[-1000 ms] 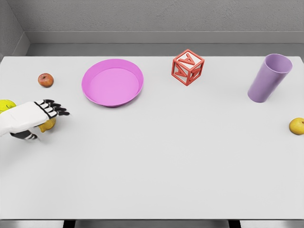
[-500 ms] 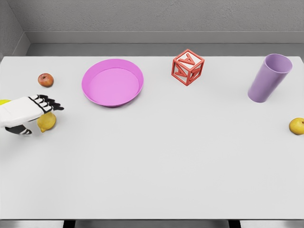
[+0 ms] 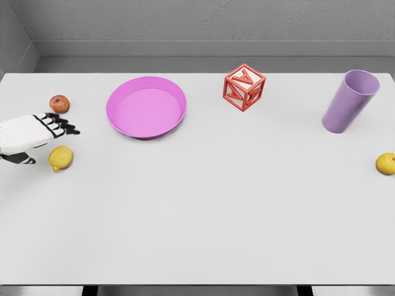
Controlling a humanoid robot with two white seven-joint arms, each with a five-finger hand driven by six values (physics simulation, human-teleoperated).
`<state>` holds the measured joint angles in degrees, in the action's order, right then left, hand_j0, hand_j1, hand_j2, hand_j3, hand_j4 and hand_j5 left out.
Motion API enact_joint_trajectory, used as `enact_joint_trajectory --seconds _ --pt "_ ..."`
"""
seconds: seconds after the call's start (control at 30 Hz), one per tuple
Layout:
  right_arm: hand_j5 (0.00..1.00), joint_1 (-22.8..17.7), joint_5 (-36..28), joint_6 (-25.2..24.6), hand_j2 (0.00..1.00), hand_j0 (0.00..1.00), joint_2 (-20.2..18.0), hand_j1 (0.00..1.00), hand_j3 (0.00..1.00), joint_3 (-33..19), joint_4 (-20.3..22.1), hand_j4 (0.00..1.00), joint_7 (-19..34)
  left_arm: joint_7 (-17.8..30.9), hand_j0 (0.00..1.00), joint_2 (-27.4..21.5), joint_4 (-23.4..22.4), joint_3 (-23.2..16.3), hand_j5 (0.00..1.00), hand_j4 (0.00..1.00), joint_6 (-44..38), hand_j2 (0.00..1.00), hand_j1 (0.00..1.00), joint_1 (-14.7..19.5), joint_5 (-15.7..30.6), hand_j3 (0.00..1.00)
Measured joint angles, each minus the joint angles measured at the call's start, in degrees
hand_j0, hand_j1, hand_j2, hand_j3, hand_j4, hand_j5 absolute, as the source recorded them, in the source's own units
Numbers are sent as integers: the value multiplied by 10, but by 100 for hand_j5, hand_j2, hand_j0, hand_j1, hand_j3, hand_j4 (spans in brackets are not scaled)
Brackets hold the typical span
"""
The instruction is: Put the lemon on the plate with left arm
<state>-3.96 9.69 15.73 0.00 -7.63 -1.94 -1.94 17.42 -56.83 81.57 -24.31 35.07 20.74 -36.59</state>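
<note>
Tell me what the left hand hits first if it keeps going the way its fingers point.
Probably the pink plate: the left hand points right, passing above the lemon and below the small apple. Its height above the table is unclear.

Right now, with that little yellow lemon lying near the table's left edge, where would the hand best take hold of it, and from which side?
Probably around its rounded middle, from above. The lemon lies on the table with its nub pointing down-left, so the belly is the widest, evenest part. Nothing touches it, and the left hand, fingers loosely extended and holding nothing, sits just beside it on its far-left side.
</note>
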Motion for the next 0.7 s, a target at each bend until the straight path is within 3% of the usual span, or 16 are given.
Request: enact_joint_trajectory --seconds 0.33,0.47,0.7 --pt "100 0 0 0 100 100 0 100 100 0 0 100 0 0 100 -5 0 -20 100 100 0 100 100 8 0 100" --pt "100 0 0 0 100 100 0 100 100 0 0 100 0 0 100 -6 0 -35 100 100 0 100 100 30 0 100" --pt "100 0 0 0 100 100 0 100 100 0 0 100 0 0 100 -5 0 -62 100 100 0 100 100 40 -1 100"
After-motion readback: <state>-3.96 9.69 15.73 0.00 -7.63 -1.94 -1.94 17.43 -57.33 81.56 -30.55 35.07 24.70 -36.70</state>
